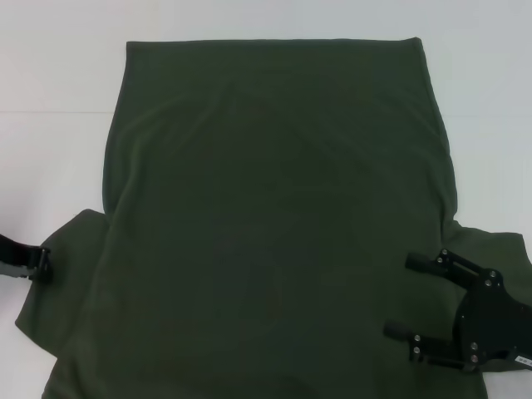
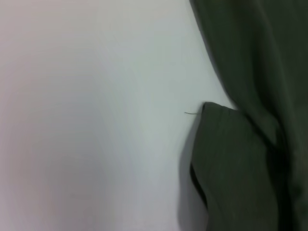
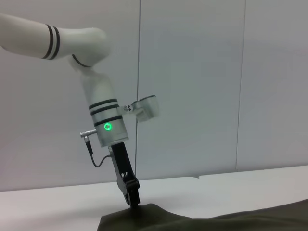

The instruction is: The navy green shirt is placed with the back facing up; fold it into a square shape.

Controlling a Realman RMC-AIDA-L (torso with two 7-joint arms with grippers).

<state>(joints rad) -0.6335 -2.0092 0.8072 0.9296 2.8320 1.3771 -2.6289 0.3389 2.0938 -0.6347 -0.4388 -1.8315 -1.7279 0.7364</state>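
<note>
The navy green shirt (image 1: 274,224) lies spread flat on the white table (image 1: 50,100), plain side up, hem at the far edge and sleeves sticking out near me on both sides. My right gripper (image 1: 397,297) is open, raised well above the shirt's body next to the right sleeve (image 1: 490,245), fingers pointing toward the middle. My left gripper (image 1: 43,264) is at the outer edge of the left sleeve (image 1: 71,266). The right wrist view shows the left gripper's tip (image 3: 133,199) down on the cloth edge (image 3: 192,222). The left wrist view shows the sleeve (image 2: 240,159) on the table.
Bare white table surrounds the shirt on the left, the right and beyond the far hem. A pale wall (image 3: 202,86) stands behind the table on my left side.
</note>
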